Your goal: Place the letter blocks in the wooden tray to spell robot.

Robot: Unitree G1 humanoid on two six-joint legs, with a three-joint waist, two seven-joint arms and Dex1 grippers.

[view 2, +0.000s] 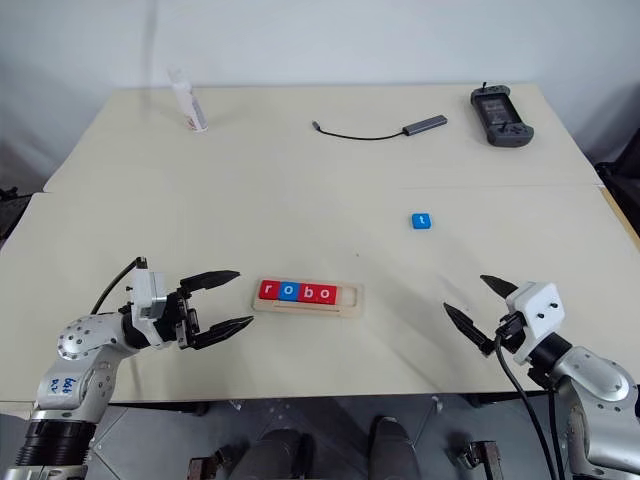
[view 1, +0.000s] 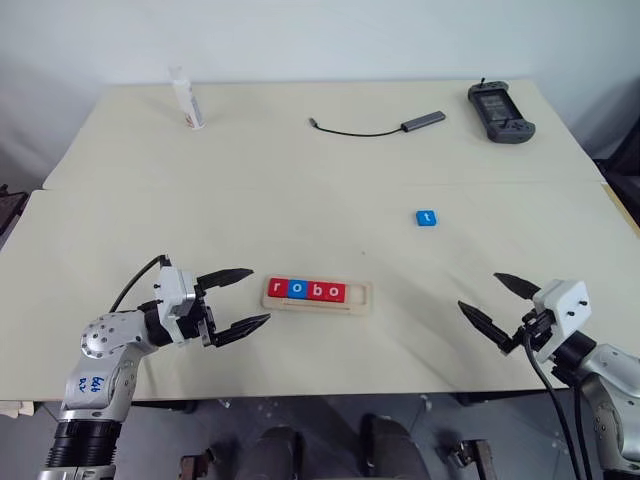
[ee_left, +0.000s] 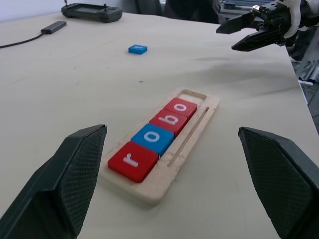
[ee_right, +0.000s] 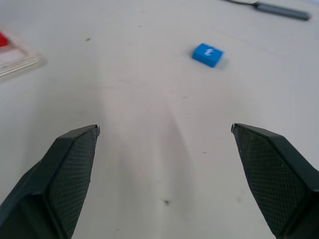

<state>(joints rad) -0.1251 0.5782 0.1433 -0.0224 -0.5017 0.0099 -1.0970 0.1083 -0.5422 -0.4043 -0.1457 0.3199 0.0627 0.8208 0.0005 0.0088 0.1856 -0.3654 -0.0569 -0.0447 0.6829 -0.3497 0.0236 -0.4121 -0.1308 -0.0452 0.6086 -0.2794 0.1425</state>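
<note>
The wooden tray (view 1: 361, 299) lies near the table's front edge, a little left of centre. Several letter blocks sit in it side by side: a red r (view 1: 278, 289), a blue o (view 1: 297, 290), a red b (view 1: 316, 291) and a red o (view 1: 335, 292). A blue t block (view 1: 426, 217) lies loose on the table, beyond the tray and to its right. My left gripper (view 1: 243, 300) is open just left of the tray, pointing at it, holding nothing. Open and empty, my right gripper (view 1: 492, 303) hovers at the front right, well clear of the tray and the t block (ee_right: 208, 54).
At the back of the table lie a grey adapter with a black cable (view 1: 380, 127), a dark handheld controller (view 1: 500, 111) at the right, and a small white bottle (view 1: 187, 100) at the left. A seam (view 1: 560, 182) runs across the table.
</note>
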